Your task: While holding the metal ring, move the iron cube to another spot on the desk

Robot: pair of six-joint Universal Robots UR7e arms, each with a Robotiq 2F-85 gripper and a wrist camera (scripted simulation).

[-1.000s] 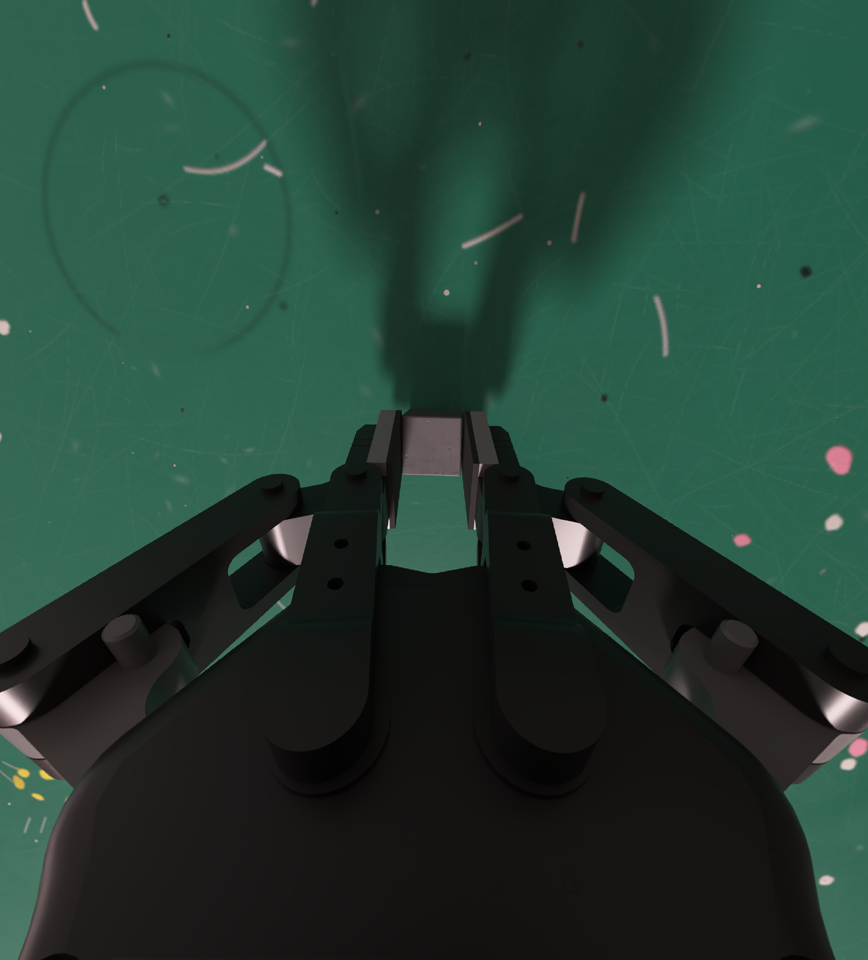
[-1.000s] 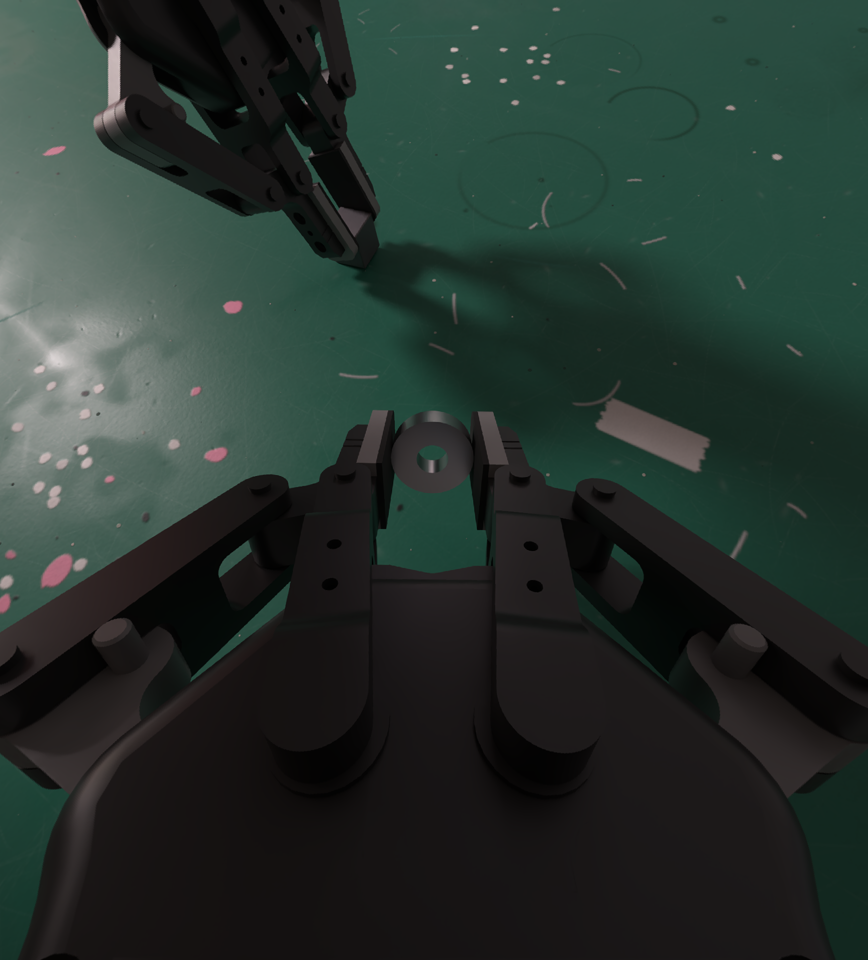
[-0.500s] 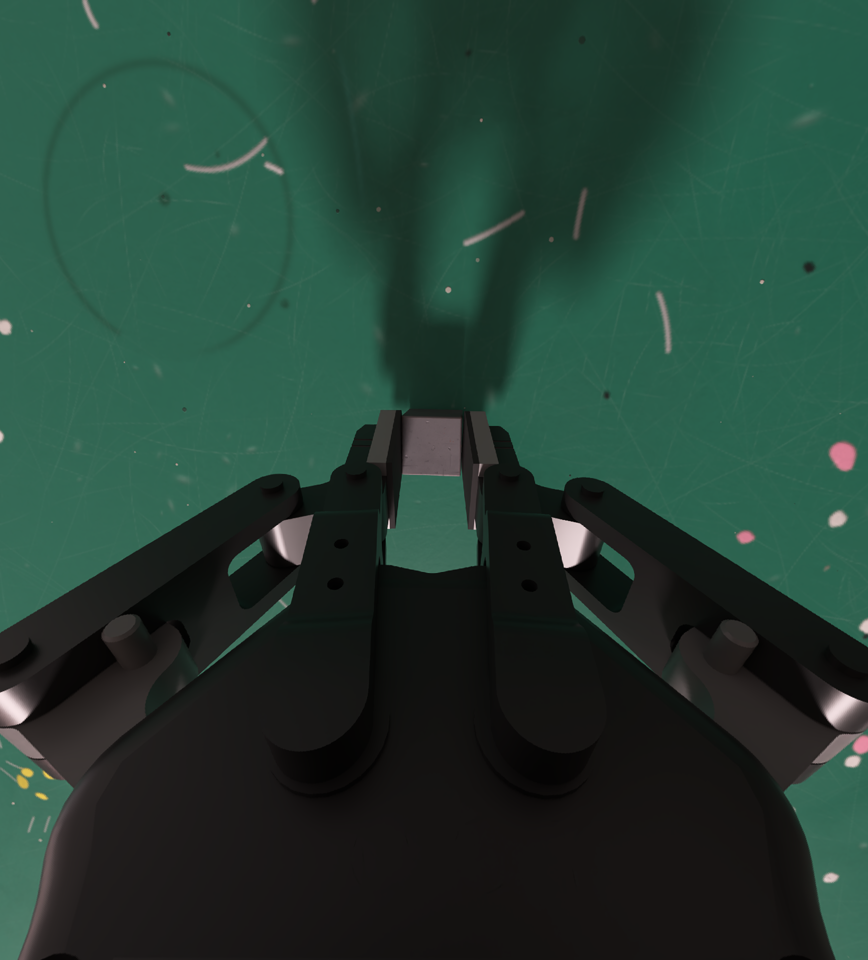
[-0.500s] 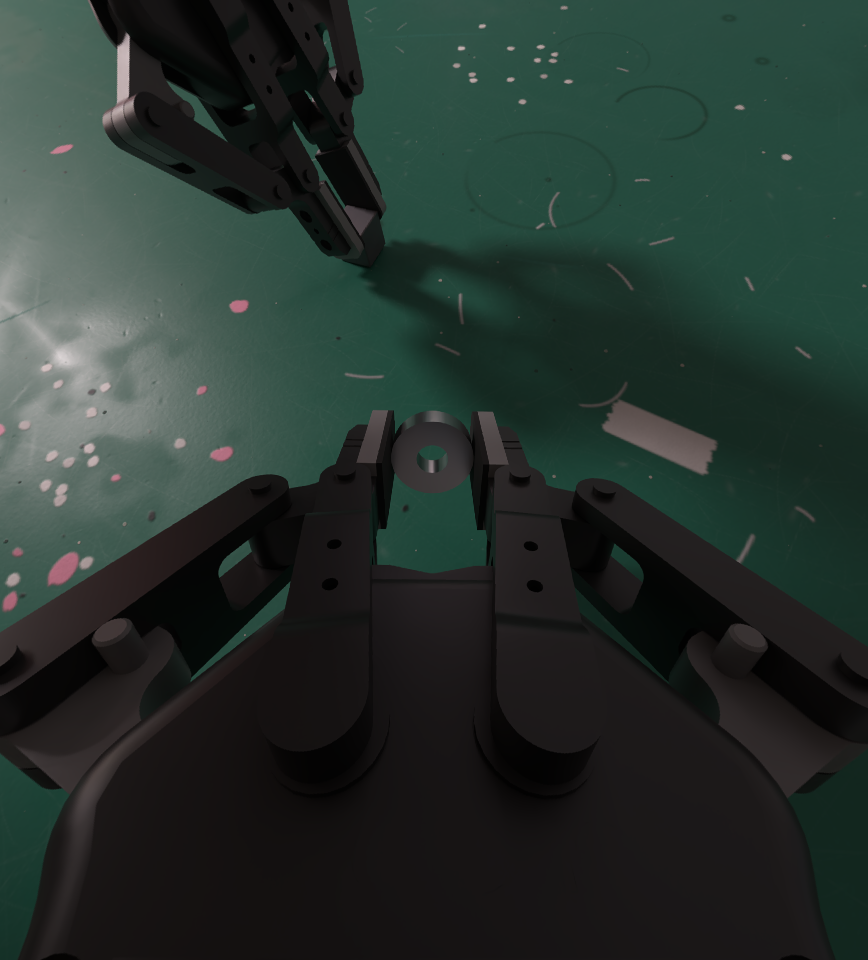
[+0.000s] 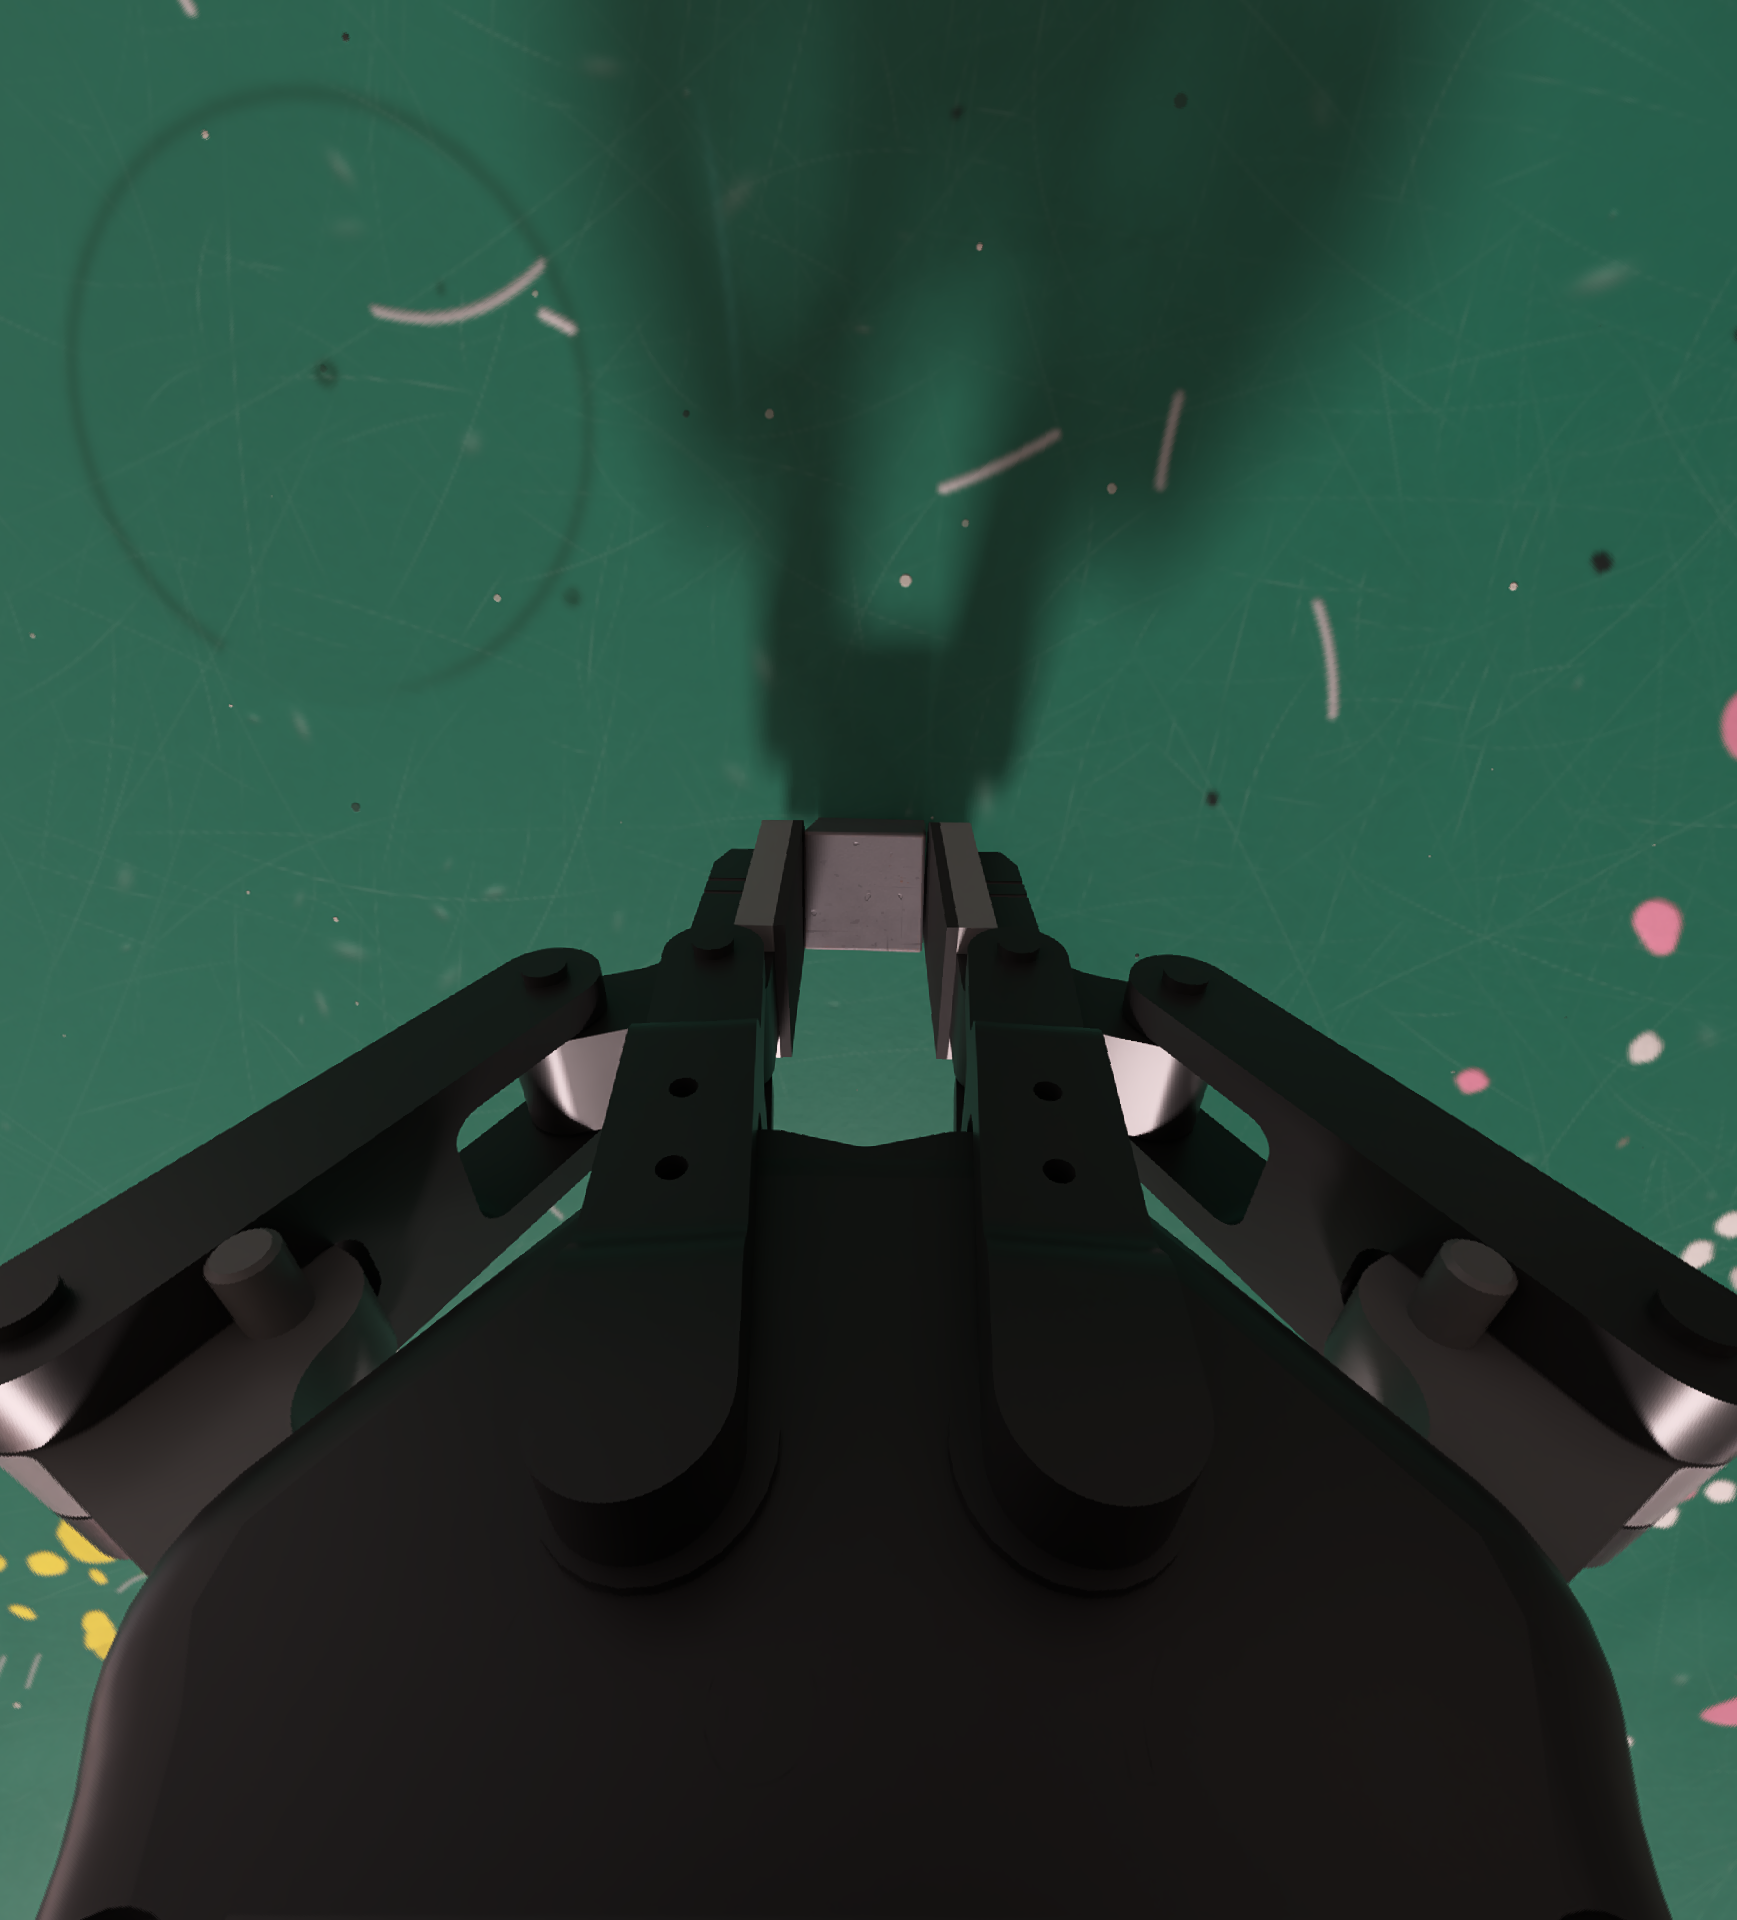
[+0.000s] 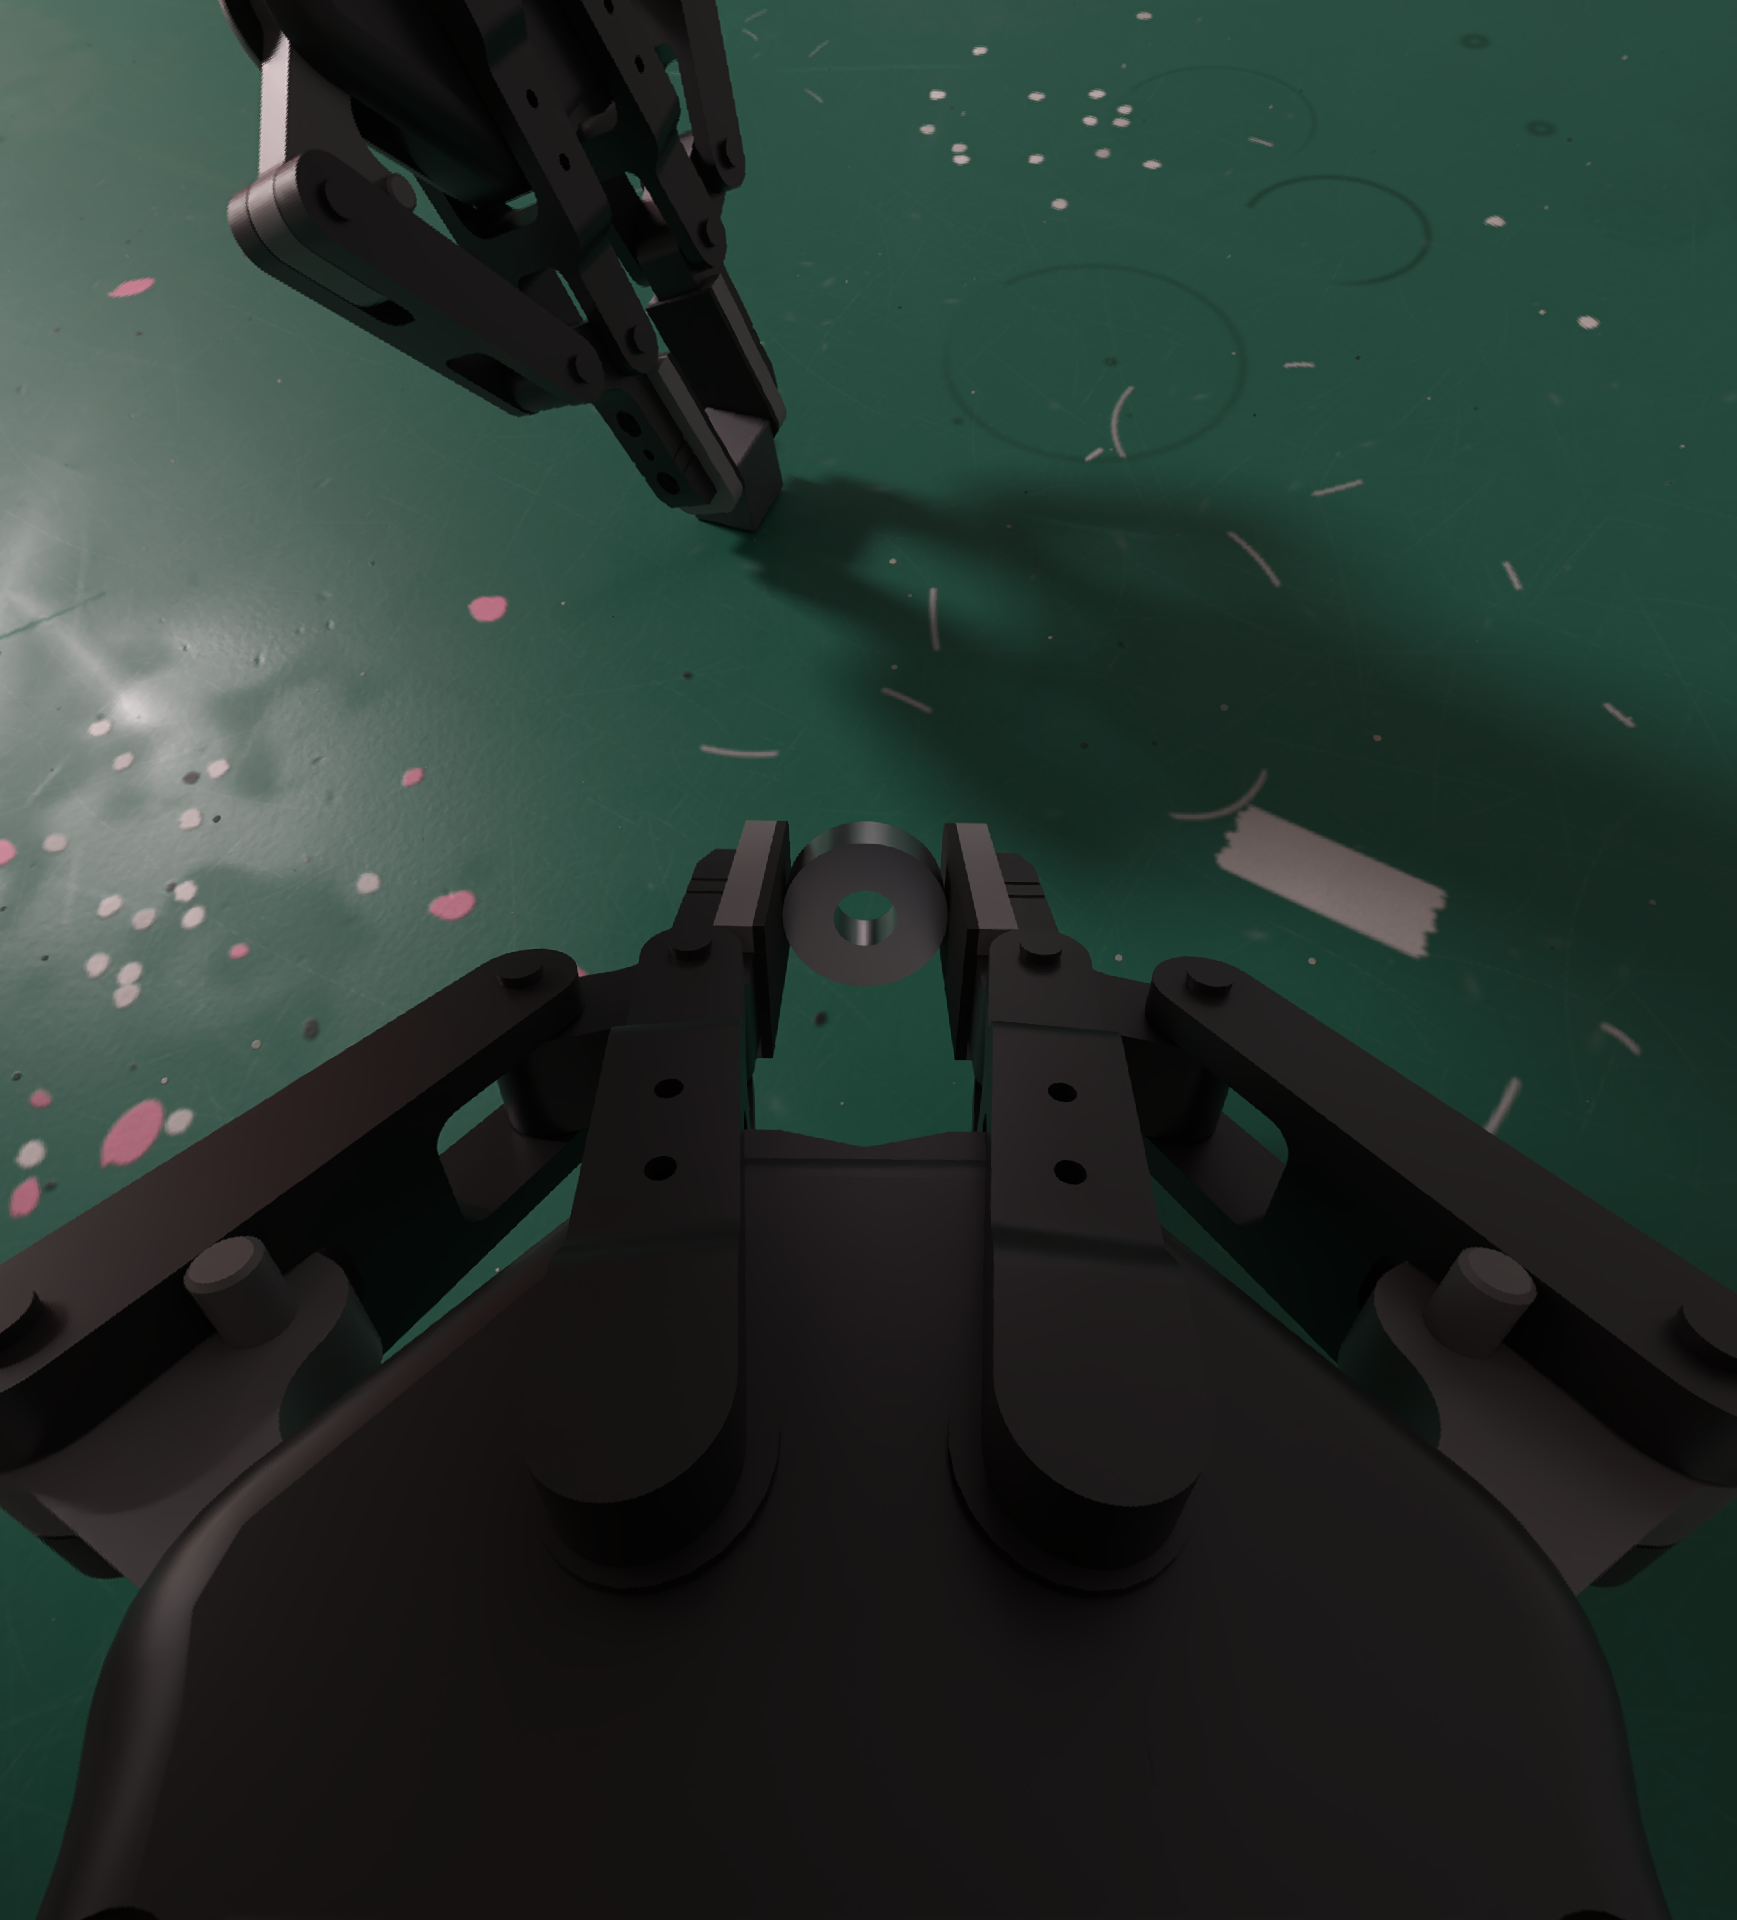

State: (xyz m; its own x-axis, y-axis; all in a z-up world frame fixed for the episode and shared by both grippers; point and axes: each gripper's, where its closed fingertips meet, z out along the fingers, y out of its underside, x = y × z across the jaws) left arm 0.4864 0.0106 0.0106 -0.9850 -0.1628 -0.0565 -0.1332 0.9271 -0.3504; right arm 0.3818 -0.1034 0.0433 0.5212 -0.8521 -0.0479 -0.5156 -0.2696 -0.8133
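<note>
Already the right pincer (image 6: 864, 914) pinches the metal ring (image 6: 864, 902) above the green counter (image 6: 1051, 644), and the left pincer (image 5: 865, 894) is clamped on the iron cube (image 5: 864, 883), low at the counter. Setting it down and letting go remain, I judge. Whether the cube touches is hidden.

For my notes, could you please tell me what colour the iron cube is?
Light grey, faintly speckled; the iron cube shows best in the left wrist view.
</note>
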